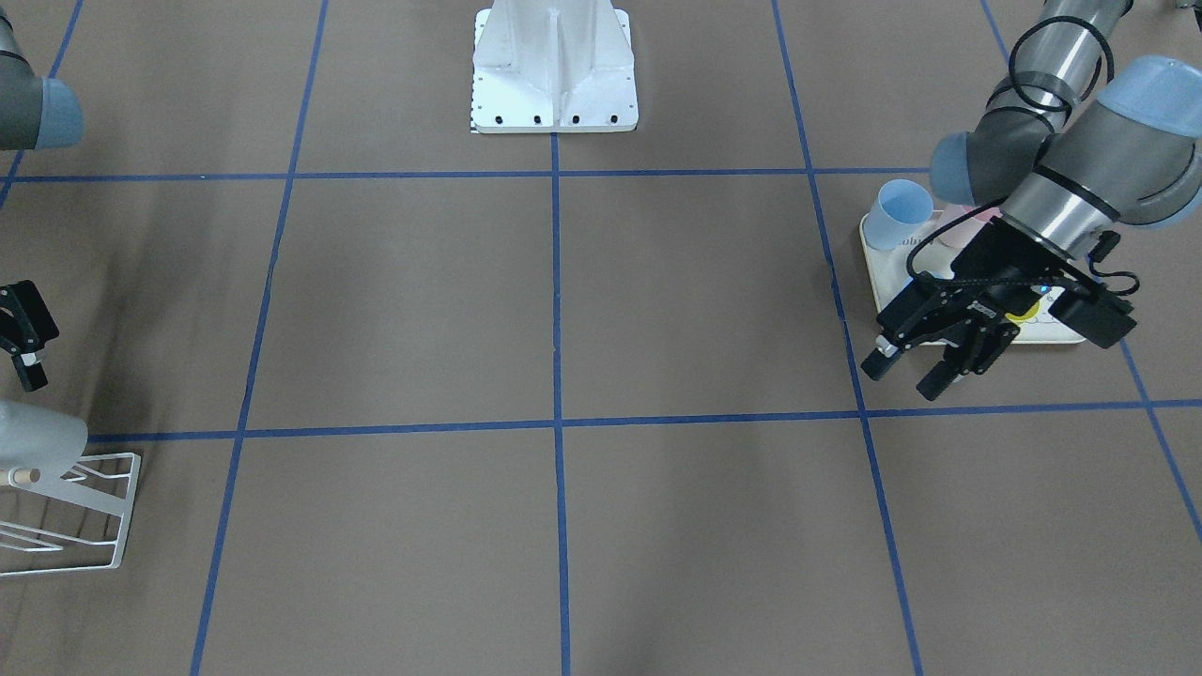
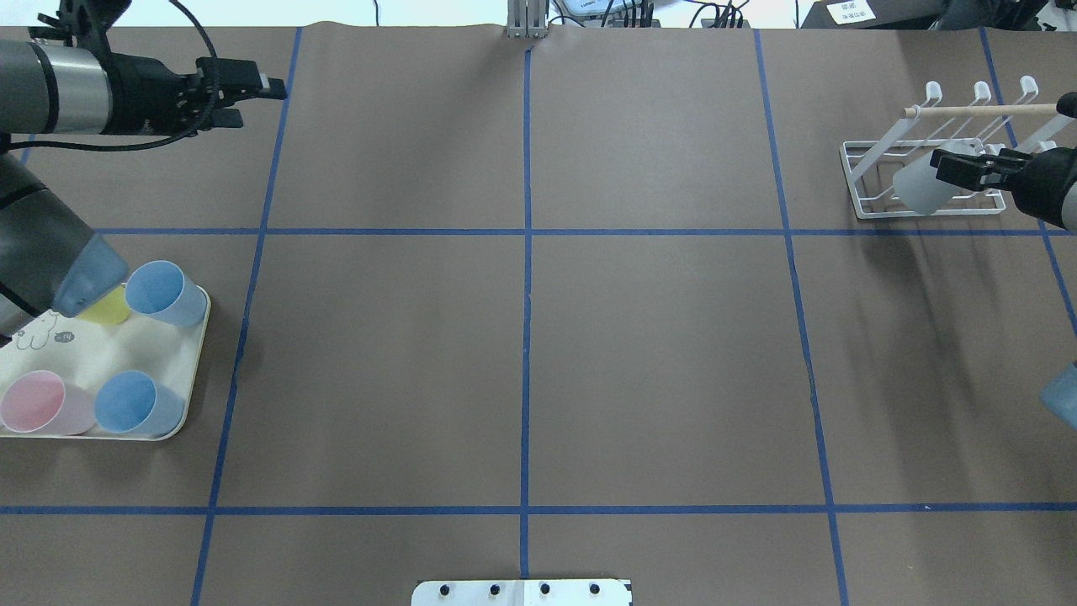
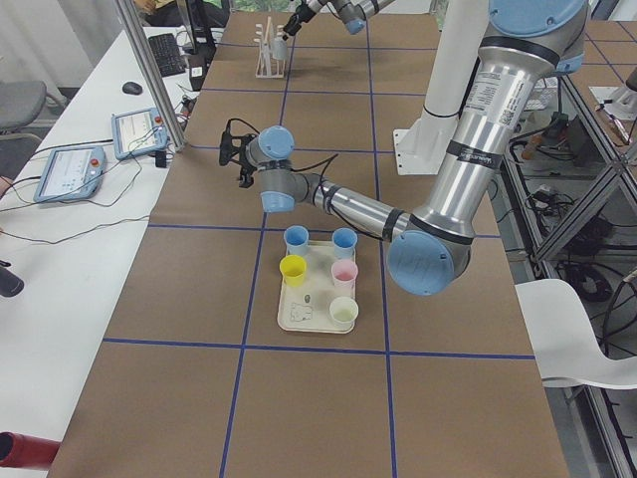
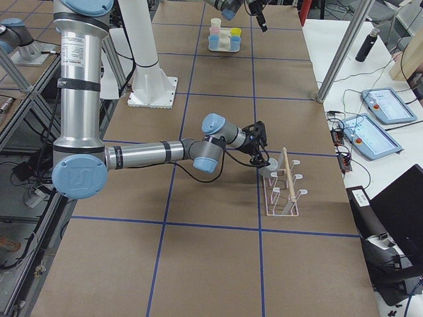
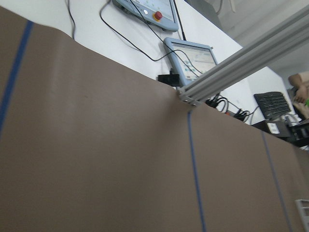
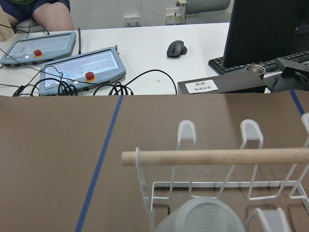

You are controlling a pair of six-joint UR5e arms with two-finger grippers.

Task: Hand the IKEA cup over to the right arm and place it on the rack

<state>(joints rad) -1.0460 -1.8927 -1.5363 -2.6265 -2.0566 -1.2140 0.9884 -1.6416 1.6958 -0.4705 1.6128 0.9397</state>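
Hovering at the rack (image 2: 976, 110), the right claw (image 2: 951, 171) sits at the far right end of the table (image 2: 589, 353), just behind a pale grey cup (image 2: 917, 189). Its jaws look spread apart, and the view from across the table shows a sliver of gap between the one finger in view and the cup, so it does not seem to be gripping anything. The cup sits bottom-up and tilted inside the white wire frame, below the wooden rod, and the claw's own camera looks down on its round base.

At the other end, the left claw (image 1: 909, 369) hangs with its jaws apart and nothing between them, over the brown paper just past the edge of a cream tray (image 2: 126, 345). On the tray stand two blue cups (image 2: 164, 290), a pink cup (image 2: 38, 402) and a yellow cup (image 2: 105, 310), the yellow one partly hidden behind the arm.
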